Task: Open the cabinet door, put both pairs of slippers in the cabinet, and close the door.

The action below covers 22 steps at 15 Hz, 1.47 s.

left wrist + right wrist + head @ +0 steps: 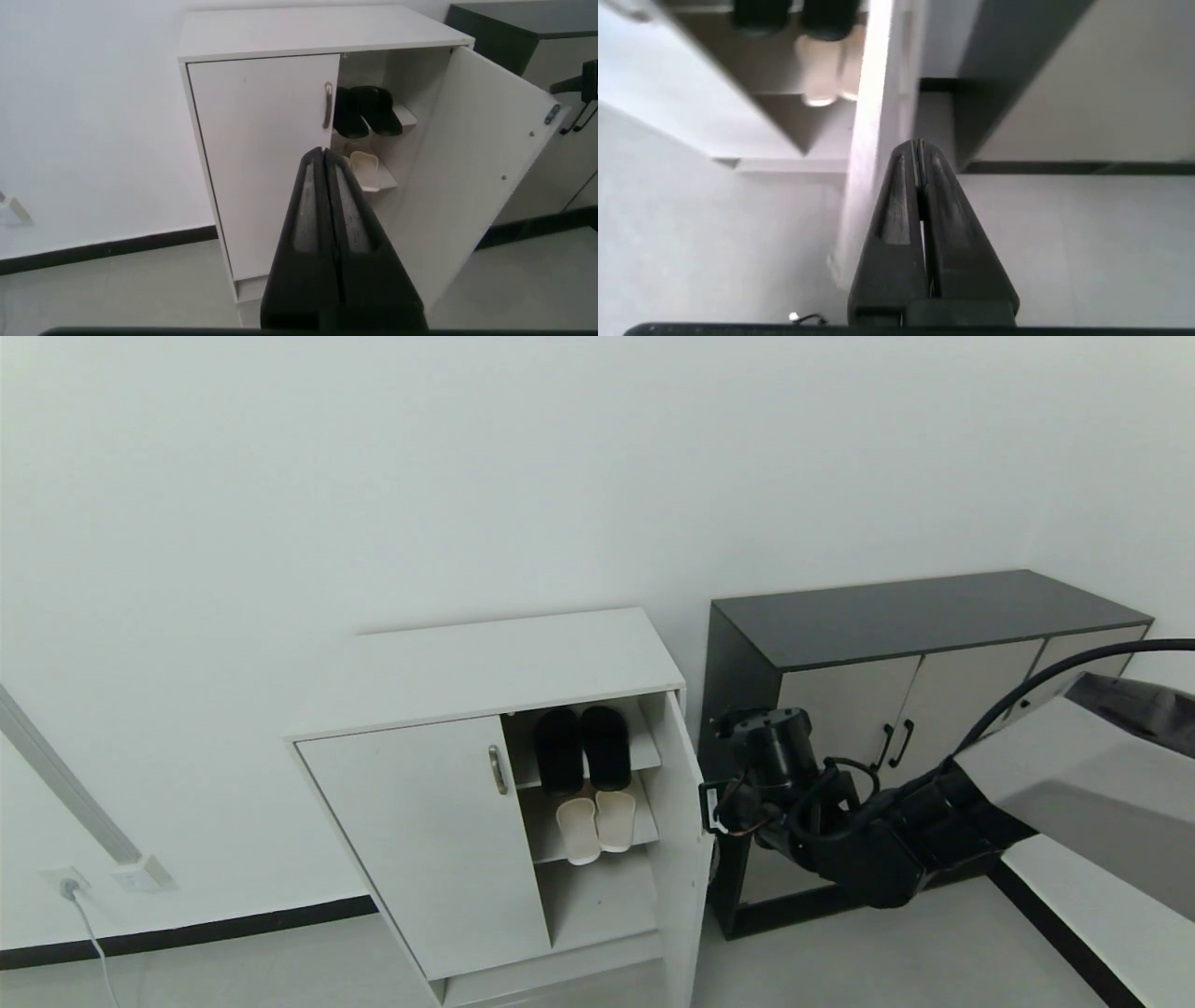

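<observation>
- Your right hand [920, 149] is clenched, its two black fingers pressed together with nothing between them. It sits at the outer side of the open white cabinet door [680, 840], near the door's free edge. You cannot tell from these views whether it touches the panel.
- Your left hand [323, 157] is clenched too and carries nothing. It points at the tall white wooden cabinet [495, 663] from well apart, roughly in line with where the two doors meet.
- The open door, on your right side of the cabinet, stands swung wide out. The other white door [420, 840] is shut, with a slim upright metal handle [498, 769] near its inner edge.
- In the open half, a pair of black slippers [605, 747] lies side by side on the upper shelf [646, 745].
- Just below, a pair of cream slippers [579, 831] lies side by side on the middle shelf [646, 821], the two touching each other.
- To your right of the white cabinet, a low dark cabinet with a black top [924, 611] and pale grey doors stands against the same white wall. Your right hand hangs between the two cabinets.
- Low on the wall to your left is a white socket [65, 880] with a cable plugged in, above a black skirting strip [233, 929].
</observation>
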{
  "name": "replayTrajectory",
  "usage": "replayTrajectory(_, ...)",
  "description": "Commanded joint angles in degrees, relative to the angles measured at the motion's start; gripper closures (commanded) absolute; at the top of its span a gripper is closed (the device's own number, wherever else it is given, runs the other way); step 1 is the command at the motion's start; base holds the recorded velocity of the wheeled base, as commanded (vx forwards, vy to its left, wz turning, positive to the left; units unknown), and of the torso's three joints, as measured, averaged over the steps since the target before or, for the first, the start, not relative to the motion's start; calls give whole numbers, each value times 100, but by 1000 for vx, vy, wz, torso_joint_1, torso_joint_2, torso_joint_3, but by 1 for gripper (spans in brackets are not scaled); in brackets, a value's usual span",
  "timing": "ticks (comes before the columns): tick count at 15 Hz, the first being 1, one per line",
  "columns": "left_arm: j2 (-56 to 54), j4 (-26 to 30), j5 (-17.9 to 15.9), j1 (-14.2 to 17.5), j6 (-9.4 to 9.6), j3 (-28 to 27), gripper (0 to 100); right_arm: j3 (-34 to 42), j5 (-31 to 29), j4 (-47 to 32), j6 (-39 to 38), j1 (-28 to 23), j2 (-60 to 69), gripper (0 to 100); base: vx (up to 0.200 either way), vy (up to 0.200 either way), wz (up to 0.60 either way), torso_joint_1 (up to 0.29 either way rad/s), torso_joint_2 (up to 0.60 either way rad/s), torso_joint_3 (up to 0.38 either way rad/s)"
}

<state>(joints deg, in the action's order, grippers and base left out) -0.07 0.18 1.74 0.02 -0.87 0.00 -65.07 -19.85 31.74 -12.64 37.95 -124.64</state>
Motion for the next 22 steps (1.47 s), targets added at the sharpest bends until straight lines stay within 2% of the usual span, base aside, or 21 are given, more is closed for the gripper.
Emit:
replayTrajectory(1,7,-1,1,6,-10,0,100,56,-2,-2,-81,310,106,100,0,0,0,0,0,0)
replayTrajectory(7,7,-1,10,6,-10,0,100,285,16,165,-72,775,440,100,0,0,0,0,0,0)
replayTrajectory(12,7,-1,1,6,-10,0,100,496,33,183,139,793,660,100,0,0,0,0,0,0)
replayTrajectory(18,7,-1,10,6,-10,0,100,707,323,192,139,775,765,100,0,0,600,2,2,0)
replayTrajectory(22,7,-1,10,6,7,0,100,926,411,271,253,705,959,100,0,0,0,0,0,0)
